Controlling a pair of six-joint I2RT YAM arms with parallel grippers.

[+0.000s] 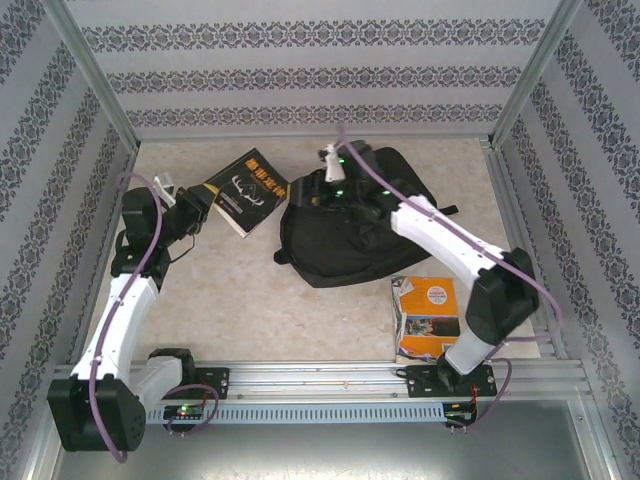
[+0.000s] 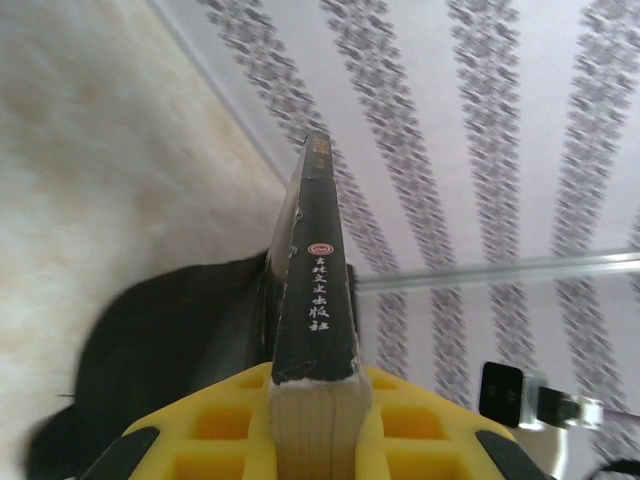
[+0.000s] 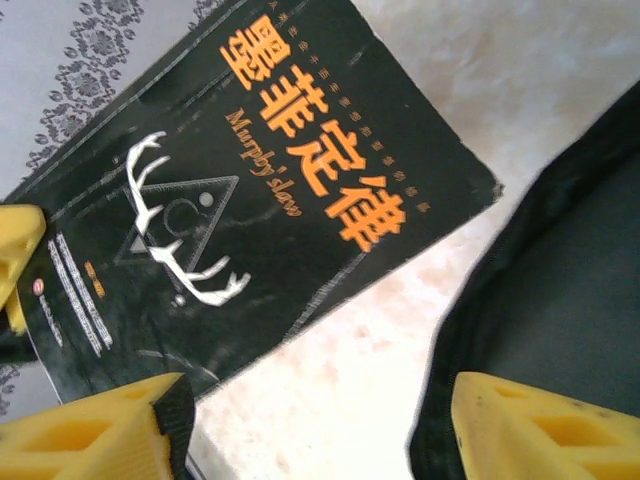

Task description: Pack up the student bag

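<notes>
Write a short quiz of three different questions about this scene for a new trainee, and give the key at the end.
1. True or false: the left gripper is shut on the black paper book with an orange title.
2. Choose one. In the top view, where does the large black soft fabric backpack lie?
A) left of the book
B) right of the book
C) under the book
3. Fill the gap: the right gripper is above the table, near the book and the backpack, and its jaws stand ____.

Key: 1 true; 2 B; 3 open.
</notes>
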